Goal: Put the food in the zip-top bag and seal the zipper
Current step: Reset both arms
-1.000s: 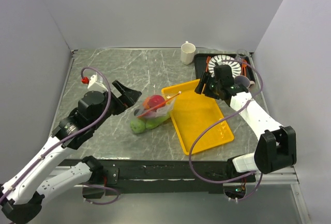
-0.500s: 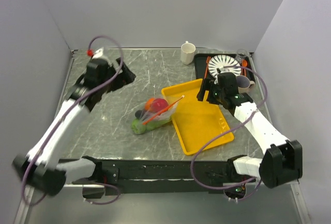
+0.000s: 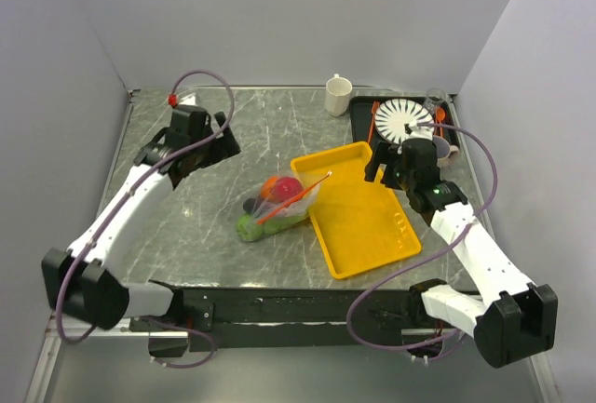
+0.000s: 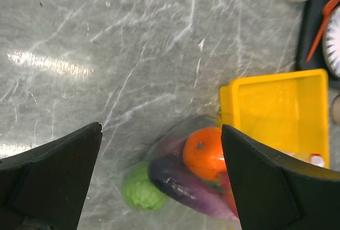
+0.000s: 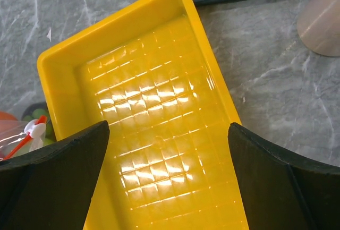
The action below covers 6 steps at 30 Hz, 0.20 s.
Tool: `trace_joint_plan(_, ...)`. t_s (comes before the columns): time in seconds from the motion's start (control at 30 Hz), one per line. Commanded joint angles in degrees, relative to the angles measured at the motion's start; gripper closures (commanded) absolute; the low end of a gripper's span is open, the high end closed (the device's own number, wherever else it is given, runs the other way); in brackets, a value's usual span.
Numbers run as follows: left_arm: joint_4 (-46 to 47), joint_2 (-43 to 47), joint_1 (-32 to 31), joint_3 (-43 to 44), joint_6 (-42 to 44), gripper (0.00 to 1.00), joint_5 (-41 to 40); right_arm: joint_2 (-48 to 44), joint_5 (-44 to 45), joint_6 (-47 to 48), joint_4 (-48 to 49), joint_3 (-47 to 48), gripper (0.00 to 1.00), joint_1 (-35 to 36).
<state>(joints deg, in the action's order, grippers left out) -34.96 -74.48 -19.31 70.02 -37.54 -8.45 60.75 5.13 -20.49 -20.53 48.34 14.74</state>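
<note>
The clear zip-top bag (image 3: 279, 206) lies on the marble table, touching the left edge of the yellow tray (image 3: 368, 221). Inside it I see an orange fruit (image 4: 204, 153), a red one (image 3: 290, 187), a dark purple one (image 4: 183, 185) and a green one (image 4: 142, 190). The orange-red zipper (image 3: 294, 197) runs straight and diagonally across the bag's mouth; I cannot tell whether it is sealed. My left gripper (image 3: 219, 145) is open and empty, high above the table to the bag's far left (image 4: 162, 187). My right gripper (image 3: 377, 166) is open and empty above the yellow tray (image 5: 169, 182).
A white mug (image 3: 338, 94) stands at the back. A black tray (image 3: 363, 114) at the back right holds a striped plate (image 3: 403, 121). A small cup (image 5: 321, 23) stands beside it. The yellow tray (image 5: 154, 118) holds nothing.
My left arm has swung back from the bag to the far left and come down. My right gripper has drawn back slightly to the right. The bag stays on the table.
</note>
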Motion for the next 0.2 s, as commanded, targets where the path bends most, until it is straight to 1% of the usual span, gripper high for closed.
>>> trace_joint_plan(0.0,7.3,6.4,0.4,-1.9,1.4,0.01,-2.3,-2.3,1.6,0.4,4.4,-1.4,0.0,-0.3)
trace_joint_plan(0.07,8.7,7.3,0.7,-2.9,2.8,0.01,-3.0,-3.4,2.3,0.5,6.2,-2.2,0.0,-0.3)
trace_joint_plan(0.17,12.6,10.1,0.8,-5.1,4.1,0.01,-5.7,-4.5,8.3,-0.9,9.4,-5.2,0.0,-0.2)
